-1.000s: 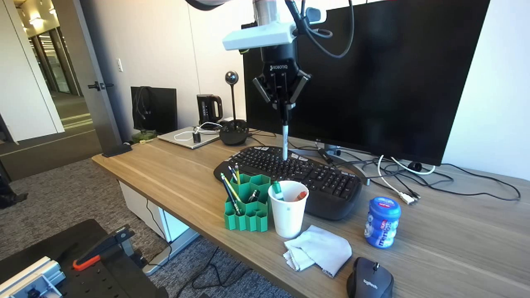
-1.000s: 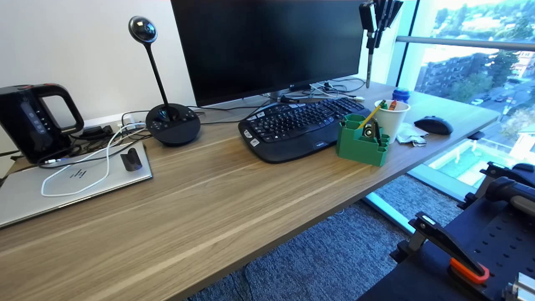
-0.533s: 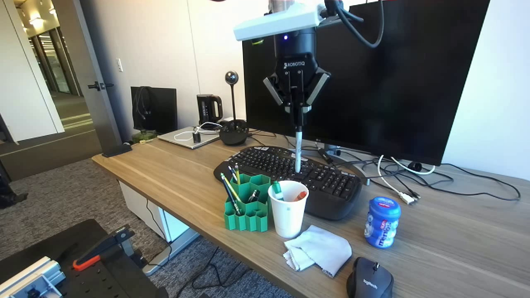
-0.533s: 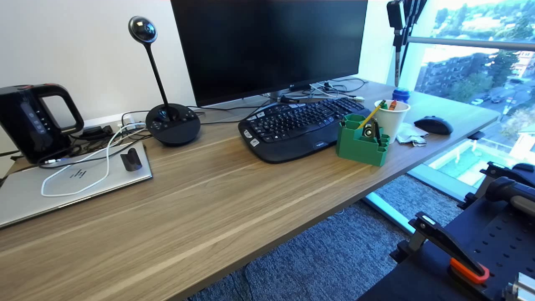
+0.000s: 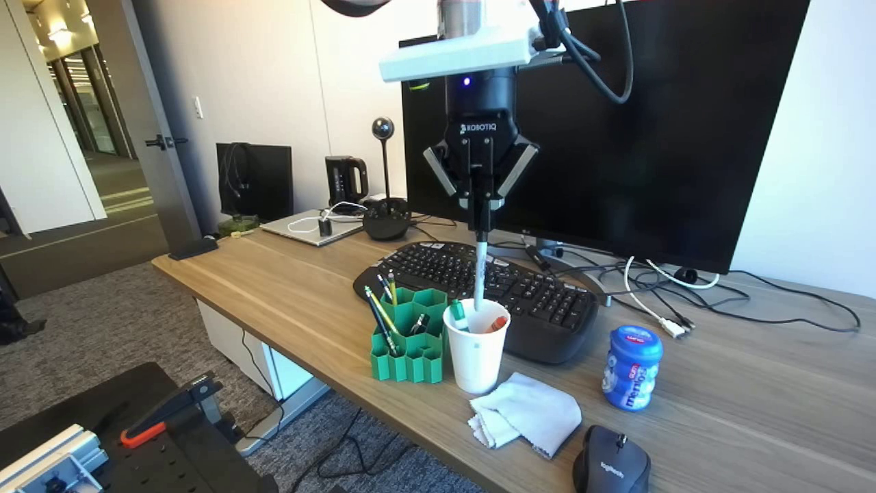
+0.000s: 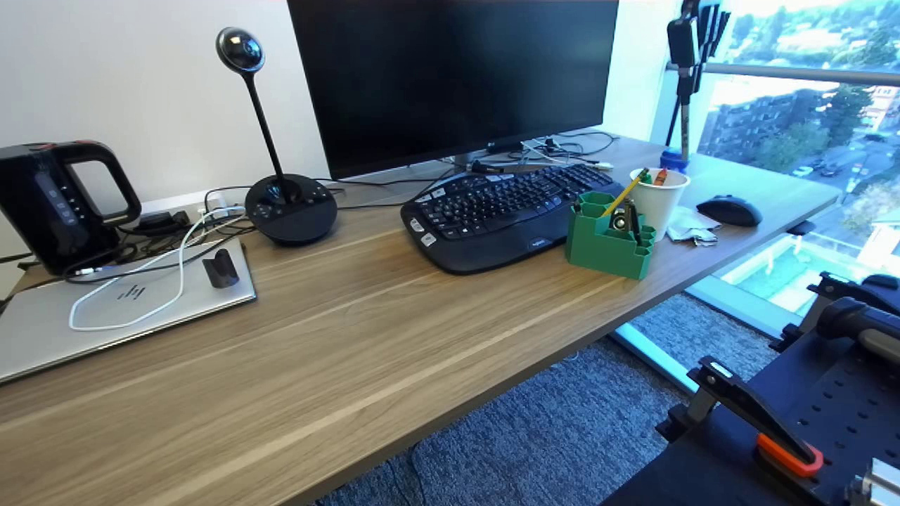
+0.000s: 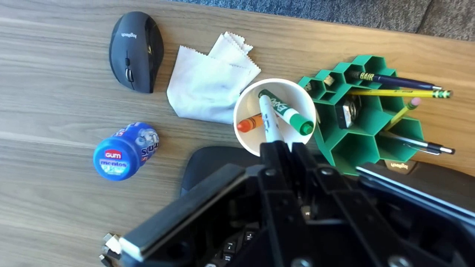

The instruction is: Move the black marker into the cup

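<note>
The white cup (image 5: 477,356) stands on the desk and shows in both exterior views (image 6: 659,204). In the wrist view the cup (image 7: 245,94) holds a green marker (image 7: 287,113) and an orange crayon (image 7: 254,122). My gripper (image 5: 483,226) is shut on the black marker (image 5: 480,270), which hangs nearly upright. Only its whitish printed barrel (image 7: 270,116) shows; its upper end is hidden between the fingertips. In the wrist view its lower end overlaps the cup's opening. In an exterior view the marker's lower end (image 6: 685,144) shows higher than the rim and off to the right.
A green pen holder (image 5: 408,368) with pens and pencils stands close beside the cup. A grey cloth (image 5: 537,411) lies at the cup's foot. A black keyboard (image 5: 547,335) is behind it. A blue gum can (image 5: 633,370) and a mouse (image 5: 611,462) are farther right.
My gripper and the marker moved right, then came lower. The marker's lower end has gone from over the keyboard to overlap the cup's mouth in an exterior view. The cup has not moved.
</note>
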Robot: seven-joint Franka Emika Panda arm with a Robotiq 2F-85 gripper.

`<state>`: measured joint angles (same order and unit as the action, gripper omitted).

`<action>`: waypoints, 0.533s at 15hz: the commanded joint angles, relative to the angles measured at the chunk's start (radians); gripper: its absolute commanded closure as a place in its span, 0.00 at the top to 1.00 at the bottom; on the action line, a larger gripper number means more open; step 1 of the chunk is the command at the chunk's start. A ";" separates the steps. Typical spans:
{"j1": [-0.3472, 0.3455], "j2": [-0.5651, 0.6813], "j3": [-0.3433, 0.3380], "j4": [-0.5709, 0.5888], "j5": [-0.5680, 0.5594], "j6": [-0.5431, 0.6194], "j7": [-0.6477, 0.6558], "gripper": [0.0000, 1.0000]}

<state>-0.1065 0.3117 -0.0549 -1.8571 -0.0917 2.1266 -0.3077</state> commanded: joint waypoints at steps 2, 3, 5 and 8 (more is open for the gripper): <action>0.000 0.016 0.013 -0.011 -0.002 0.047 -0.019 0.04; 0.000 0.024 0.015 -0.008 -0.002 0.054 -0.018 0.04; 0.000 0.035 0.016 -0.005 -0.004 0.073 -0.013 0.04; 0.001 0.049 0.015 -0.009 -0.010 0.102 -0.012 0.04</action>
<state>-0.1036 0.3502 -0.0431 -1.8671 -0.0917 2.1985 -0.3108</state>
